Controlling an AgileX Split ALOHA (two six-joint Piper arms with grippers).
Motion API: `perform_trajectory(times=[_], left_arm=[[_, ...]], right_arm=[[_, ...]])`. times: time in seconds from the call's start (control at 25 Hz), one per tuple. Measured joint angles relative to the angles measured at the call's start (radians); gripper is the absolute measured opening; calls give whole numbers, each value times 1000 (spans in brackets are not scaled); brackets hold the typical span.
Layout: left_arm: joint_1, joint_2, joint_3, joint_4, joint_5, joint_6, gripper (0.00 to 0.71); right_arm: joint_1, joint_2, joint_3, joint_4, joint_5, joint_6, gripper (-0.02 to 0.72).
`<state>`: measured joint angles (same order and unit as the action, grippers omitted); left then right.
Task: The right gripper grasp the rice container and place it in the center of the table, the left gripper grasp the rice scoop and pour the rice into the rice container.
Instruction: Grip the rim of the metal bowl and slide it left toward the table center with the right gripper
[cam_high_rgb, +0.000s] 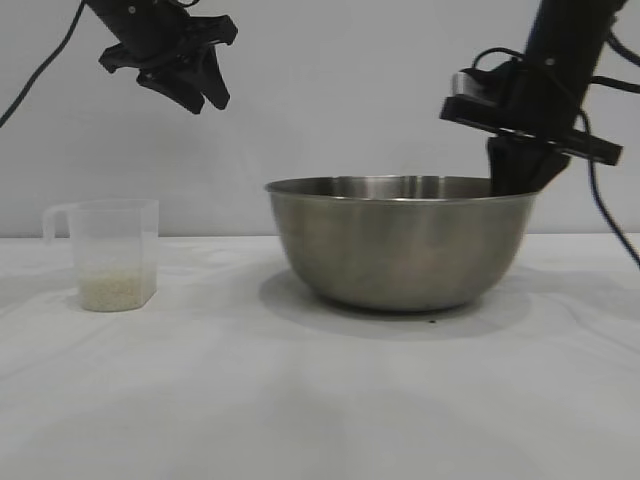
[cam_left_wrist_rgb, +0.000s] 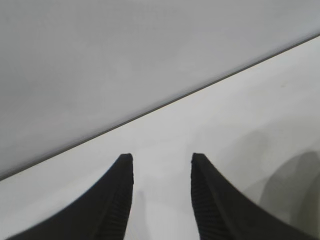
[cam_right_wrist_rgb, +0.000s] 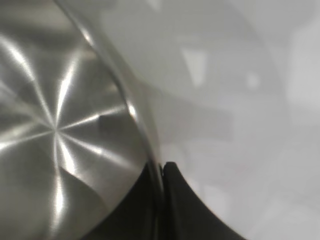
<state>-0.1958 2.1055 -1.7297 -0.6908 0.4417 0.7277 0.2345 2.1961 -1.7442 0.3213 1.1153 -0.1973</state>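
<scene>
Exterior view: right gripper (cam_high_rgb: 518, 178) pinches rice container (cam_high_rgb: 400, 242) rim; left gripper (cam_high_rgb: 190, 85) hangs high, jaws spread.

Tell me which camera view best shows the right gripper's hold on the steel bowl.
The right wrist view: the right gripper pinches the rice container's rim, one finger inside, one outside. The exterior view shows the right gripper only from behind the rim. The left wrist view shows neither, only the left gripper, open.

Black right gripper (cam_high_rgb: 520, 175) fingertips hidden behind large round stainless-steel bowl (cam_high_rgb: 400, 245) rim; both arms cropped by frame top.
</scene>
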Motion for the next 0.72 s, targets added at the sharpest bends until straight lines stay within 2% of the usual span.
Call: perform_trajectory(times=[0.12, 0.2, 0.28, 0.32, 0.4, 0.52, 0.72], left_arm=[[0, 0, 0, 0, 0, 0, 230], [0, 0, 0, 0, 0, 0, 230], [0, 0, 0, 0, 0, 0, 230], [0, 0, 0, 0, 0, 0, 230], [0, 0, 0, 0, 0, 0, 230], [0, 0, 0, 0, 0, 0, 230], [0, 0, 0, 0, 2, 0, 230]], right_arm=[[0, -9, 0, -6, 15, -6, 463], [0, -33, 0, -10, 24, -12, 522], [0, -73, 0, -20, 12, -18, 510], [0, -99, 0, -28, -4, -28, 459], [0, -152, 9, -38, -52, -70, 454], [0, -209, 95, -19, -206, -145, 454], [0, -309, 381, 43, -467, -215, 454]])
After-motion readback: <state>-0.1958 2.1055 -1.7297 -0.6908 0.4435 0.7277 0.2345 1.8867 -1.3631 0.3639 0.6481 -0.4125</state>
